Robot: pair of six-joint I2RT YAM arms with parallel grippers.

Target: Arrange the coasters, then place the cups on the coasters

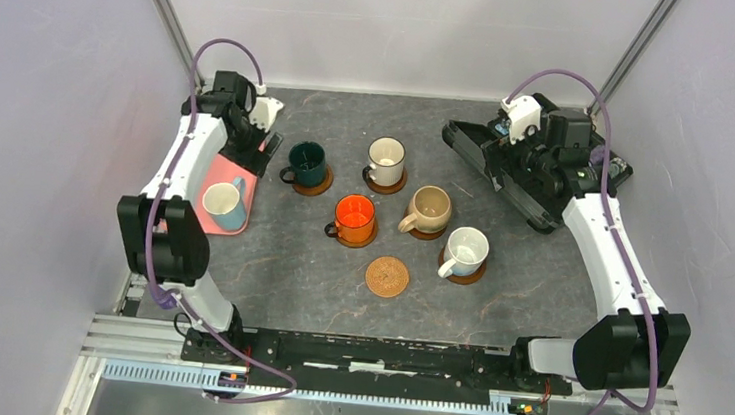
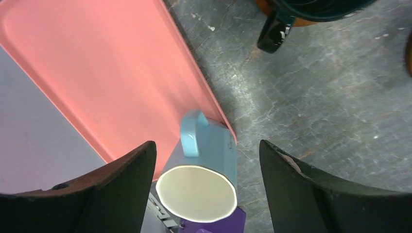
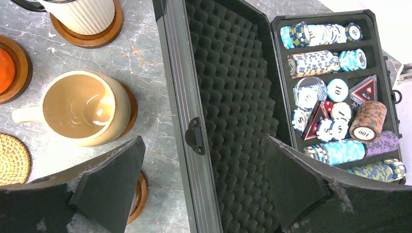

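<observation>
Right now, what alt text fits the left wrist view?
A light blue mug stands at the near end of a pink tray, framed by the open left gripper. A dark green mug peeks in above.

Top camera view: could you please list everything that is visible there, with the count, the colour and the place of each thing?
cups: six; green cup, cream cup, beige cup, white cup and orange cup, each on a coaster mid-table; blue cup on the tray
coasters: six, brown; five under cups, the woven coaster bare, nearest the arm bases
tray: one, pink, far left
case: one, black, open, far right
poker chips: many, mixed colours, inside the case
table: one, dark grey
left gripper: one, black, open, above the tray
right gripper: one, black, open, above the case
</observation>
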